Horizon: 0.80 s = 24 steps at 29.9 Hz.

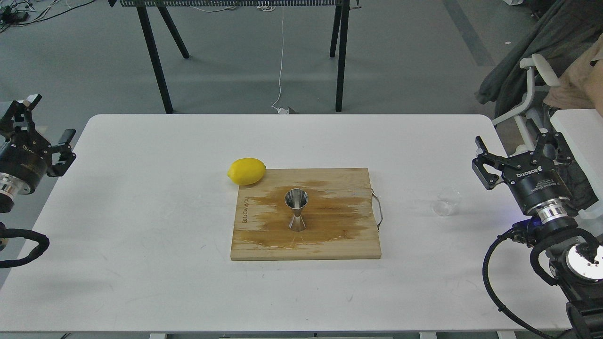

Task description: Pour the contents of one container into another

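Cup (446,201) sits on table (141,235) at 3 o'clock from jigger (297,209), well apart. Jigger stands upright on wet board (306,214). Left gripper (44,129) and right gripper (520,153) both wide open, holding nothing. Looks like pour not started: cup grab, lift, tip all left.

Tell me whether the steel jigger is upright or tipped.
Upright. The shiny steel hourglass jigger stands on its lower cone on the wet wooden cutting board, open mouth facing up.
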Available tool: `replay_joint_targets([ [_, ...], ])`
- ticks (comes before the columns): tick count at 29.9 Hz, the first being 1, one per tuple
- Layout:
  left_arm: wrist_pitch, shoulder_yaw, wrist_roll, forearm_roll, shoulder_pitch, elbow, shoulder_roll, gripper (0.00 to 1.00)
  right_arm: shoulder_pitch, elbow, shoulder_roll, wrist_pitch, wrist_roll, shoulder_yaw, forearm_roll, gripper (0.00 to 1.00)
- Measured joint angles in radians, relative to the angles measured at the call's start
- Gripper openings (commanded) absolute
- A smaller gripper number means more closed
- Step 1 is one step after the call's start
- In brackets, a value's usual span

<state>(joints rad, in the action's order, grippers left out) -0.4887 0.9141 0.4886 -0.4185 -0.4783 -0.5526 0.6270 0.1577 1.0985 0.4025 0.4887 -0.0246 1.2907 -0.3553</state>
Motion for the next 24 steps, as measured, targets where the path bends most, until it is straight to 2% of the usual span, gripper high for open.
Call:
replay_joint_targets([
  [3,0.000,-0.003,0.000,0.001,0.000,0.002,-0.013,0.99,-0.037,0.072,0.001,0.000,0.000,0.005,-0.051,0.98],
  [5,0.000,-0.005,0.000,0.001,0.000,0.002,-0.020,0.99,-0.068,0.130,0.006,-0.039,0.000,0.014,-0.096,0.98],
  [7,0.000,-0.007,0.000,0.001,0.000,0.002,-0.024,0.99,-0.095,0.187,0.008,-0.138,0.000,0.023,-0.133,0.98],
  [13,0.000,-0.013,0.000,-0.001,0.001,0.002,-0.029,0.99,-0.120,0.307,0.006,-0.603,0.000,0.102,-0.191,0.99],
  [16,0.000,-0.014,0.000,-0.003,0.002,0.002,-0.034,0.99,-0.114,0.334,-0.003,-0.789,0.000,0.122,-0.202,0.99],
  [20,0.000,-0.015,0.000,-0.004,0.003,0.002,-0.044,0.99,-0.101,0.348,-0.021,-0.939,0.000,0.129,-0.204,0.99],
  [24,0.000,-0.015,0.000,-0.005,0.005,0.007,-0.047,0.99,-0.075,0.349,-0.038,-0.975,0.000,0.131,-0.205,0.99],
])
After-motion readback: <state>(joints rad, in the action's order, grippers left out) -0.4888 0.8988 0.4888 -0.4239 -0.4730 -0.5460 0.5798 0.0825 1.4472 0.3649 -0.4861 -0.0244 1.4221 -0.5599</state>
